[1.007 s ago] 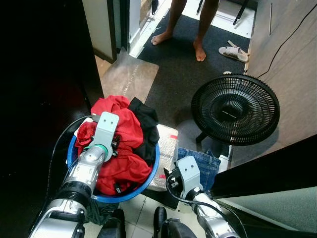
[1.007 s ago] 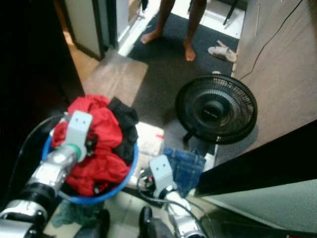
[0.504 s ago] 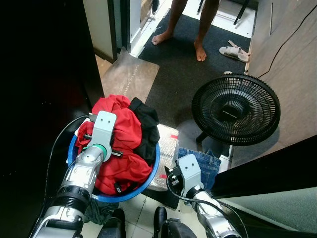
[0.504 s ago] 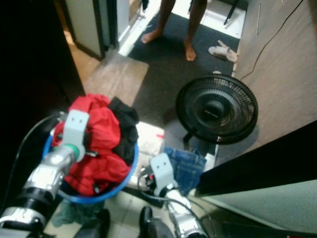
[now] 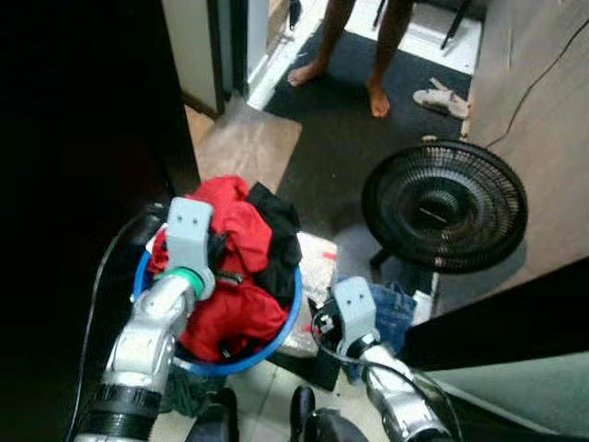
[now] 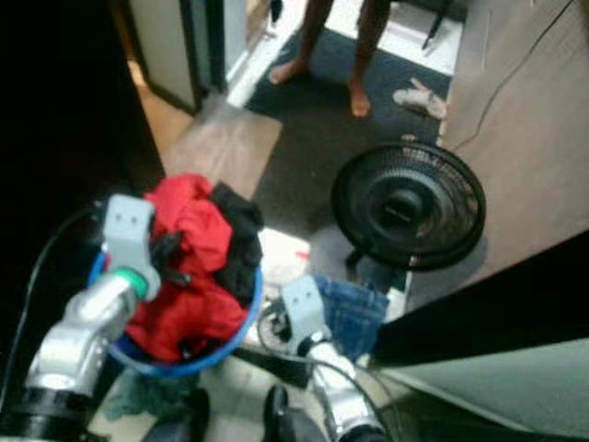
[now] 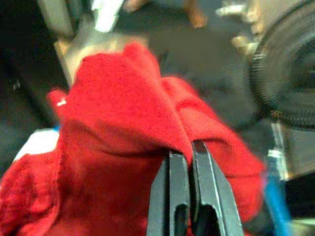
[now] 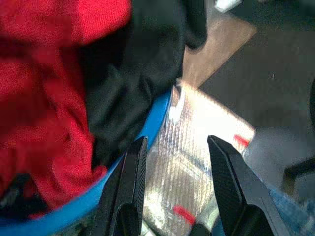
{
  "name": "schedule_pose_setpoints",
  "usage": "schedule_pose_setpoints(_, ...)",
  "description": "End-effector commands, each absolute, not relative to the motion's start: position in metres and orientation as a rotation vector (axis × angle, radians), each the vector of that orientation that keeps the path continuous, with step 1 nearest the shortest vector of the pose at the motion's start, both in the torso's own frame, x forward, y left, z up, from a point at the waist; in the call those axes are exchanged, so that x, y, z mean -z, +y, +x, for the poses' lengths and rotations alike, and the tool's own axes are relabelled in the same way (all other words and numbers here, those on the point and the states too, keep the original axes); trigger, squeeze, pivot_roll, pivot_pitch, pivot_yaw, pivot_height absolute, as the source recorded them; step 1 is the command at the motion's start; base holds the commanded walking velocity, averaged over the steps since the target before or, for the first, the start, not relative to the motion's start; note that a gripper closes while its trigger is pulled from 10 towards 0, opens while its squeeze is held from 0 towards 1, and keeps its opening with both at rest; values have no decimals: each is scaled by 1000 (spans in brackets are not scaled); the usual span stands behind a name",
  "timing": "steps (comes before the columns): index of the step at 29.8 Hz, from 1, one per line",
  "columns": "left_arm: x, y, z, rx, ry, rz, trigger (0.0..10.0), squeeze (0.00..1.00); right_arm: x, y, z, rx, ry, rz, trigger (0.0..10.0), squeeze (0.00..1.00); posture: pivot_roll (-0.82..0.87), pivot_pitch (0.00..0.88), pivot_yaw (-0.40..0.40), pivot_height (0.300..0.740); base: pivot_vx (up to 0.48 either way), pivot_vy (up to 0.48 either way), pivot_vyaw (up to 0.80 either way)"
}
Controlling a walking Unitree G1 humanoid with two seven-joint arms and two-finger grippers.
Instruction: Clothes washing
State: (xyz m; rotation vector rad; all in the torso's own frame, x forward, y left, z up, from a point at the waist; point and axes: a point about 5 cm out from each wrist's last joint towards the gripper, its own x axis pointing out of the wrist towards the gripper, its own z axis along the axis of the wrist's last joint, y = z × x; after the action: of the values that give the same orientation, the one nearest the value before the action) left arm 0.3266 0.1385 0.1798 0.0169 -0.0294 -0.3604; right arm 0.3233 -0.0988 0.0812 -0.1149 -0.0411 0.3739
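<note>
The left gripper point(image 7: 185, 147) is pinching the red garment point(image 7: 123, 123) to lift it from the blue basin point(image 5: 285, 322), the right gripper point(image 8: 177, 142) gaping empty alongside

I see the person point(image 5: 363, 46) only as bare legs and feet, cut off by the far edge. My head views are smeared, the right eye most. The left arm hides part of the red clothes point(image 5: 241, 276) and the basin's point(image 5: 285, 324) left rim. The jeans point(image 5: 398, 308) are half covered by my right arm. The left side is too dark to read.
</note>
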Motion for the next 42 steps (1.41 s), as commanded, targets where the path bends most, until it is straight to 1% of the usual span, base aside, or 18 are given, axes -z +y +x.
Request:
schedule_pose_setpoints(1,-183,118,309,462,-60,-5,10000,0,-84,-107,320,-334,-62,-79,10000,0,79,245,-9,740,0,0,0)
schedule_pose_setpoints(2,-183,118,309,462,-60,-5,10000,0,-84,-107,320,-334,-62,-79,10000,0,79,245,-9,740,0,0,0)
schedule_pose_setpoints(3,-187,106,299,489,-91,-22,10000,0,-95,-110,321,-318,-114,-67,10000,0,73,220,-3,740,0,0,0)
schedule_pose_setpoints(5,-193,98,292,508,-119,-37,10000,0,-107,-111,320,-317,-162,-50,10000,0,65,198,1,740,0,0,0)
schedule_pose_setpoints(9,-199,92,284,535,-144,-41,10000,0,-119,-112,315,-339,-211,-24,10000,0,64,181,1,740,0,0,0)
schedule_pose_setpoints(14,-194,99,269,585,-125,3,10000,0,-130,-112,300,-418,-246,6,10000,0,57,153,2,740,0,0,0)
schedule_pose_setpoints(18,-192,105,265,567,-108,-2,10000,0,-139,-114,294,-470,-268,13,10000,0,50,132,2,740,0,0,0)
schedule_pose_setpoints(20,-186,107,266,533,-83,4,10000,0,-141,-117,295,-520,-255,-11,10000,0,45,124,-2,740,0,0,0)
schedule_pose_setpoints(22,-184,103,267,532,-77,3,10000,0,-124,-128,292,-580,-159,-57,10000,0,47,118,-8,740,0,0,0)
schedule_pose_setpoints(23,-184,103,267,532,-77,3,10000,0,-124,-128,292,-580,-159,-57,10000,0,47,118,-8,740,0,0,0)
schedule_pose_setpoints(29,-186,99,266,540,-79,-6,10000,0,-99,-149,274,-701,15,-91,10000,0,43,125,-11,740,0,0,0)
schedule_pose_setpoints(31,-186,99,266,540,-79,-6,10000,0,-99,-149,274,-701,15,-91,10000,0,43,125,-11,740,0,0,0)
schedule_pose_setpoints(32,-187,98,266,541,-78,-7,10000,0,-99,-149,273,-729,30,-89,10000,502,42,125,-10,740,0,0,0)
schedule_pose_setpoints(33,-187,98,266,541,-78,-7,10000,0,-99,-149,273,-729,30,-89,10000,502,42,125,-10,740,0,0,0)
schedule_pose_setpoints(34,-187,97,266,543,-77,-10,10000,0,-102,-146,275,-751,31,-91,10000,1000,40,126,-7,740,0,0,0)
schedule_pose_setpoints(37,-187,95,267,545,-79,-12,10000,0,-107,-134,280,-800,15,-79,10000,1000,48,125,-11,740,0,0,0)
schedule_pose_setpoints(39,-189,93,269,540,-86,-18,10000,0,-118,-115,283,-898,-6,-70,10000,1000,55,123,-16,740,0,0,0)
schedule_pose_setpoints(42,-190,92,271,532,-90,-19,10000,0,-121,-107,283,-956,-8,-68,10000,1000,59,122,-21,740,0,0,0)
